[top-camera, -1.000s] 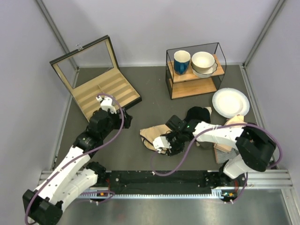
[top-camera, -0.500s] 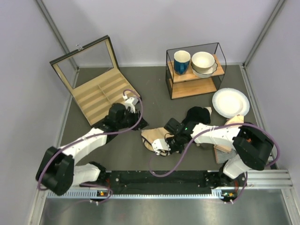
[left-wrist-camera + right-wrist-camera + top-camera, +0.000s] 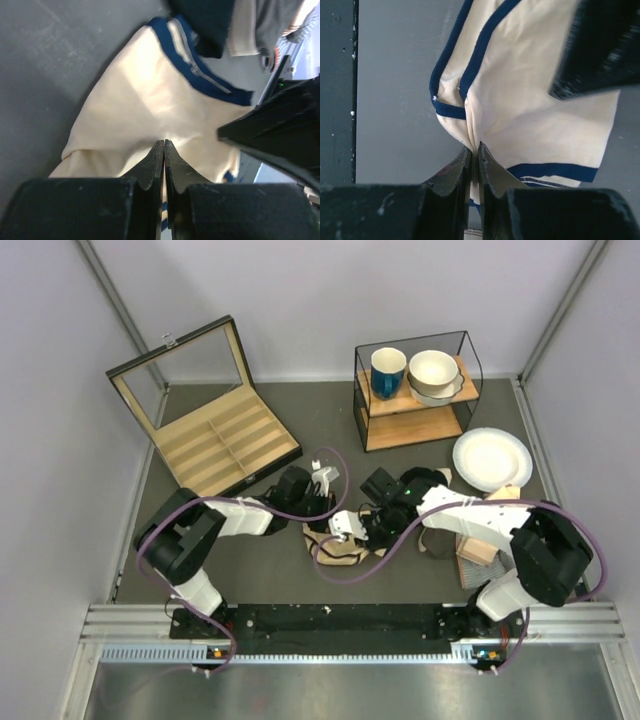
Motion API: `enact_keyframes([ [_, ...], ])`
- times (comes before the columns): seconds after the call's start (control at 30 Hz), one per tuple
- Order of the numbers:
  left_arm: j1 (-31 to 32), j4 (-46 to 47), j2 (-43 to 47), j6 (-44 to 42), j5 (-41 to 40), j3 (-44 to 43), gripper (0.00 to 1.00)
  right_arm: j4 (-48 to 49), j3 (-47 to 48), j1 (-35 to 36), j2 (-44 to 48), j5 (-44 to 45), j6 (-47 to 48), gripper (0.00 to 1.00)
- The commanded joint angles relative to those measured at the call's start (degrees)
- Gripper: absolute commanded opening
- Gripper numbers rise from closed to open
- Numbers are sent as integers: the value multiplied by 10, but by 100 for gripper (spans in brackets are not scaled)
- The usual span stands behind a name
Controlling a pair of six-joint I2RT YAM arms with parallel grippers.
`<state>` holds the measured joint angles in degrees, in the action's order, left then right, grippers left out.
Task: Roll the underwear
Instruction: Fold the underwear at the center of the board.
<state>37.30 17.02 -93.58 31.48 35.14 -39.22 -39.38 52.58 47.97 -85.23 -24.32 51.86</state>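
The underwear (image 3: 340, 548) is a beige garment with dark blue edging, lying bunched on the grey table in front of the arm bases. My left gripper (image 3: 326, 514) reaches in from the left, shut on a thin pinch of its cloth (image 3: 150, 90) at the fingertips (image 3: 164, 143). My right gripper (image 3: 352, 527) comes from the right and is shut on a fold of the underwear (image 3: 530, 100) near a blue-edged corner, fabric squeezed between its tips (image 3: 474, 148). The two grippers sit close together; each shows as a black shape in the other's wrist view.
A black garment (image 3: 425, 483) lies just behind the right gripper, with a peach and grey striped cloth (image 3: 482, 540) to the right. An open wooden box (image 3: 215, 435) stands at the back left, a shelf (image 3: 415, 425) with a mug and bowls at the back, and a white plate (image 3: 492, 458) beside it.
The left arm swung right from the wooden box to the underwear and closed on it. The right gripper closed on the fabric, which has bunched up.
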Motion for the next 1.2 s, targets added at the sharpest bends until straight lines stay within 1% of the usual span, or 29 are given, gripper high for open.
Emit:
enact_keyframes([
  [0.0,1,50,-32,11,13,6,6,-22,44,-30,2,-38,-8,9],
  [0.17,1,16,-63,3,-20,-5,6,-30,86,-50,-29,-33,-8,10],
  [0.3,1,11,-78,4,-21,-14,6,-37,119,-67,-56,-41,-12,11],
  [0.43,0,13,-66,9,-36,-6,6,-37,157,-83,-89,-38,-26,13],
  [0.53,-7,13,-22,20,-71,11,10,-36,174,-90,-116,-42,-35,14],
  [0.57,-10,12,5,23,-78,20,11,-37,177,-92,-122,-41,-37,14],
  [0.73,-43,-16,85,34,-134,47,26,-36,196,-98,-157,-39,-52,17],
  [0.83,-62,-34,130,28,-152,63,29,-35,211,-102,-178,-36,-68,19],
  [0.87,-65,-37,151,27,-155,74,33,-34,216,-103,-184,-35,-76,19],
  [0.9,-70,-43,161,25,-159,79,34,-34,221,-107,-190,-31,-92,19],
  [0.97,-72,-50,191,22,-169,99,38,-33,237,-110,-208,-26,-108,22],
  [1.17,-74,-56,269,36,-182,152,41,-11,254,-114,-239,22,-163,32],
])
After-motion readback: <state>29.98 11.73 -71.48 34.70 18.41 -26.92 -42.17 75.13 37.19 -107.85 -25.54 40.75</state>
